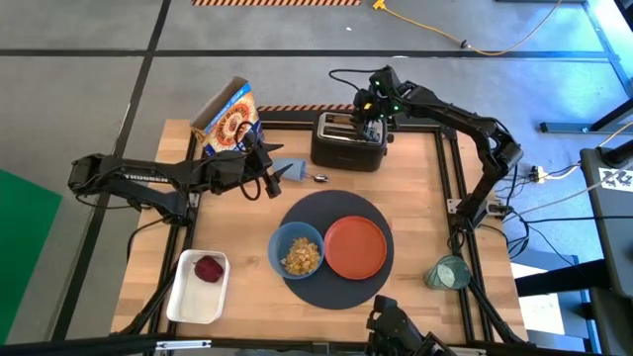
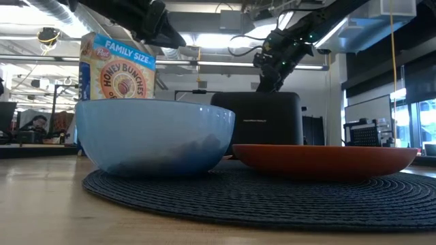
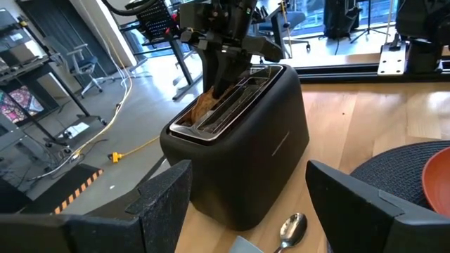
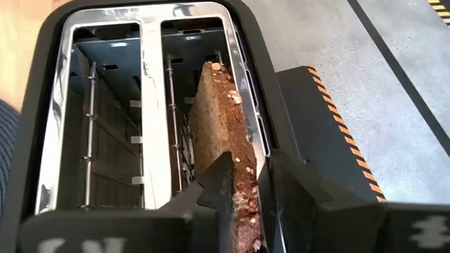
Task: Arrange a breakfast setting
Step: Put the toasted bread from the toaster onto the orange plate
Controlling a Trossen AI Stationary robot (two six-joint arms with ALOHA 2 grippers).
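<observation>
The brown toast slice (image 4: 221, 133) stands on edge in the far slot of the black toaster (image 1: 348, 141). My right gripper (image 4: 256, 193) reaches down into that slot and is shut on the toast; the left wrist view also shows it (image 3: 221, 70). My left gripper (image 1: 269, 178) hovers open and empty left of the toaster, over the blue cup beside the metal spoon (image 3: 290, 230). The blue bowl (image 1: 297, 250), with cereal in it, and the orange plate (image 1: 356, 247) sit on the dark round placemat (image 1: 331, 292). The teal glass (image 1: 450, 272) stands at the table's right edge. The red fruit (image 1: 209, 268) lies in the white tray (image 1: 193, 302). My right gripper pinches the toast's top edge (image 4: 242, 204) between its two fingers, one on each flat face. The fingers come from above, pointing down into the slot. The toast stands on edge, leaning a little, with its lower part inside the toaster.
A cereal box (image 1: 227, 119) stands at the table's far left. A blue object (image 1: 290, 168) lies beside the spoon, near my left gripper. Bare wood shows between the placemat and the tray, and at the table's right side.
</observation>
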